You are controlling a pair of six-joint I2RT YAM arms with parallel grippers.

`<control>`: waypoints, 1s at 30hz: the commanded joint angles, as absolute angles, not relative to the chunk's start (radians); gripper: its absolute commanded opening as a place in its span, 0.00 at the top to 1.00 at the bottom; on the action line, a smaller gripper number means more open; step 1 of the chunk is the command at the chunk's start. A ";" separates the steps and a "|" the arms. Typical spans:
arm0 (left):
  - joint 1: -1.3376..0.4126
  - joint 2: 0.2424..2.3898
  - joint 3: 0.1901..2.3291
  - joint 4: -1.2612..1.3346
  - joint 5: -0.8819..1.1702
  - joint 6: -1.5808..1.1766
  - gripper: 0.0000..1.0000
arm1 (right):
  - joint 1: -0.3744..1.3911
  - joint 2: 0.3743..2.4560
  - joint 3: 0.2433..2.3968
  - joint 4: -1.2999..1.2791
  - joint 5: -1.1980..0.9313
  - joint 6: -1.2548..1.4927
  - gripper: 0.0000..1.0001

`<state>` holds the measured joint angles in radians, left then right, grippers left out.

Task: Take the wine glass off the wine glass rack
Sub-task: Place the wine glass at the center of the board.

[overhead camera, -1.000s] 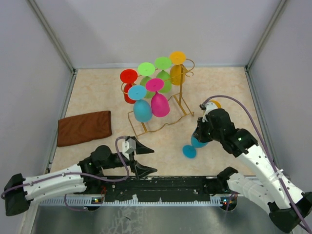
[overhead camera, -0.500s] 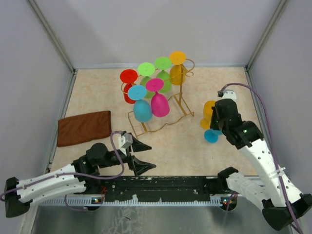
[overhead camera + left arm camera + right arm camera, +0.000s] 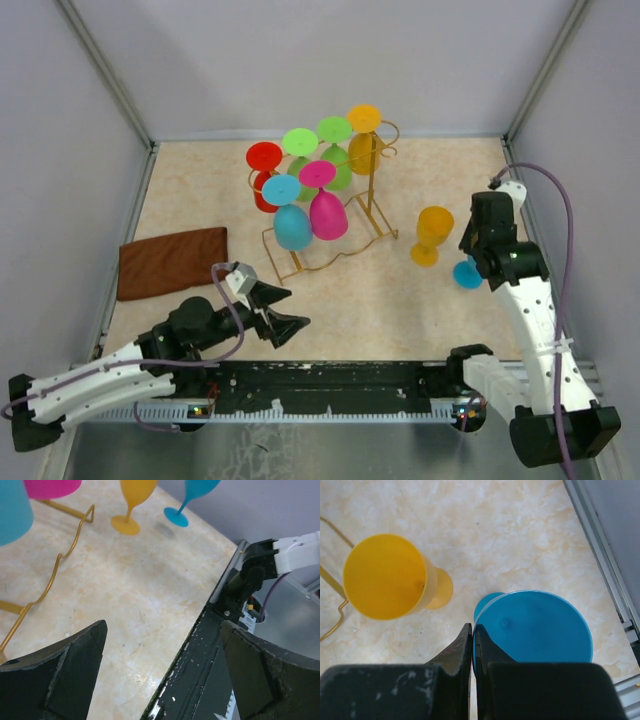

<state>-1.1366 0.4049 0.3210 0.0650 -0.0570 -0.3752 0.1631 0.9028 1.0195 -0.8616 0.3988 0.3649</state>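
Blue plastic wine glass point(image 3: 535, 625) near the desk's right edge, rim pinched between nearly closed right gripper point(image 3: 472, 630) fingers, left gripper point(image 3: 162, 645) spread wide, empty, at near edge.

Left arm lies low and stretched forward, left claw point(image 3: 297, 306) spread wide. Right arm stands bent, right claw point(image 3: 472, 642) pinching a glass point(image 3: 535, 630) rim.

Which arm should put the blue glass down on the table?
The right. The right gripper is shut on the rim of the blue wine glass, beside the standing orange glass. The left gripper is open, empty and over by the rack.
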 commanded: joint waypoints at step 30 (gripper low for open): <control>-1.119 0.484 0.412 -0.125 -0.198 -0.384 0.00 | 0.097 1.161 0.933 -0.491 0.298 0.374 1.00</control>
